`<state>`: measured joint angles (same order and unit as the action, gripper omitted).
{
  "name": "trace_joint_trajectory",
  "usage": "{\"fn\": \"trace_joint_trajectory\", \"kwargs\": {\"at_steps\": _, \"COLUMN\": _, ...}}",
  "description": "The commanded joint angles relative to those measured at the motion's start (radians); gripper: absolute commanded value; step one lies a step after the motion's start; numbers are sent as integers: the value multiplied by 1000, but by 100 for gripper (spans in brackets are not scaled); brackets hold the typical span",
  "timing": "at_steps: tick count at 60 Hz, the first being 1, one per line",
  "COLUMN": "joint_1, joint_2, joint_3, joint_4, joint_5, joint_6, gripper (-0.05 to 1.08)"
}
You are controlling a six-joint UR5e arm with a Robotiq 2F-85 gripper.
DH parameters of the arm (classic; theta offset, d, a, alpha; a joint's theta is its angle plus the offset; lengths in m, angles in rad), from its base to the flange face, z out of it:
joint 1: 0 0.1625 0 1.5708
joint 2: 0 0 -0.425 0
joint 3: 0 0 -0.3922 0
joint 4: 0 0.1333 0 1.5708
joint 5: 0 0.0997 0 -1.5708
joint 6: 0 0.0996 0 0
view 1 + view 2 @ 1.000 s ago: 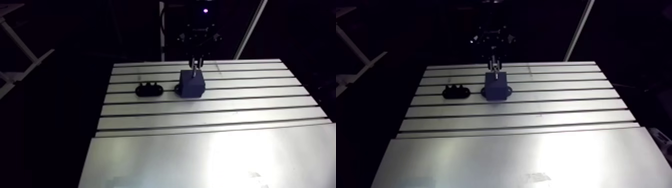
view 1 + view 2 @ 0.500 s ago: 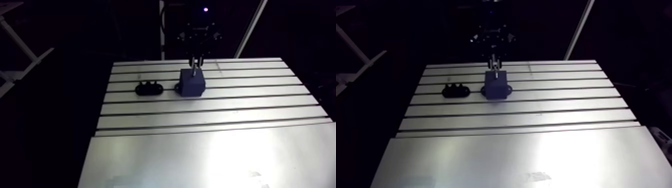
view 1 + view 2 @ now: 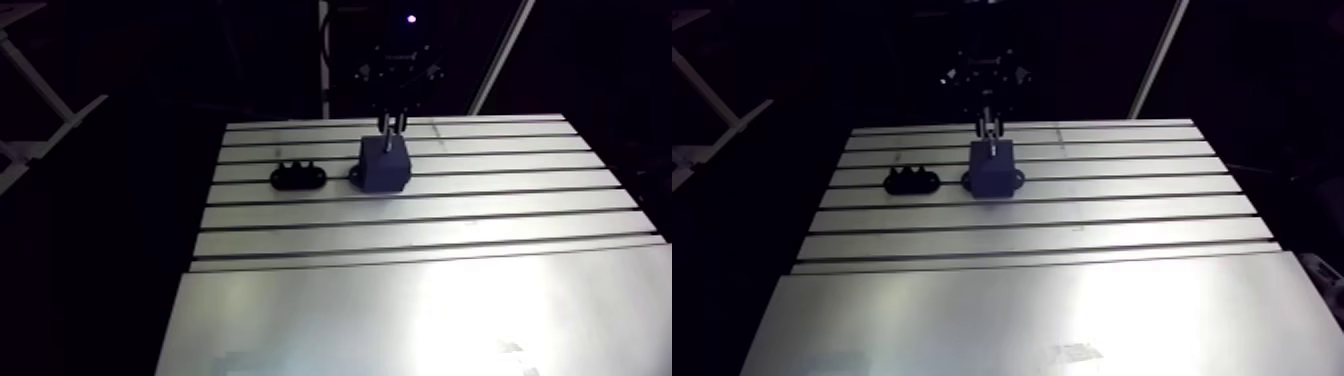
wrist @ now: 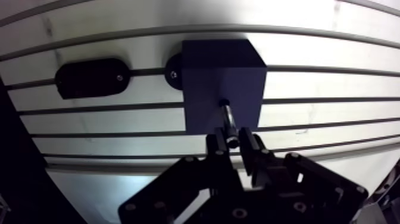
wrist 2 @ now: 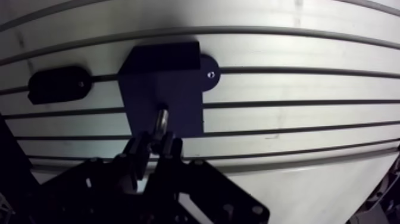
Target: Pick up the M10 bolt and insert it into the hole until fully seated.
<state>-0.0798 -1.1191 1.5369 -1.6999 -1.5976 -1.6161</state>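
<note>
Fingers (image 4: 247,149) stand almost together, clamped on the upper end of the M10 bolt (image 4: 227,119), and the bolt fills the narrow gap between them. We cannot make out the bolt's head, which is hidden where the two tips meet. In the arm view the bolt shows only as a thin bright sliver under the dark wrist.

From the wrist view, the shank runs from the fingers down to the top face of the dark blue block (image 4: 223,77). Its lower end meets the hole (image 4: 222,102). The tip seems to be just inside the hole, though we cannot tell how deep it sits. A good length of shank is bare between the fingers and the block.

The block stands on the slotted bench (image 4: 333,53), directly under the fingers, in the far part of the bench. A round foot (image 4: 172,72) sticks out from its base on the left. Left of that, a little apart, a black oval piece (image 3: 298,177) lies flat across a slot.
</note>
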Motion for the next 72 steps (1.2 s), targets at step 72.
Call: {"fn": "trace_joint_trajectory", "kwargs": {"at_steps": 72, "joint_1": -2, "joint_2": 0, "joint_3": -1, "joint_4": -1, "joint_5": -2, "joint_6": -1, "gripper": 108}}
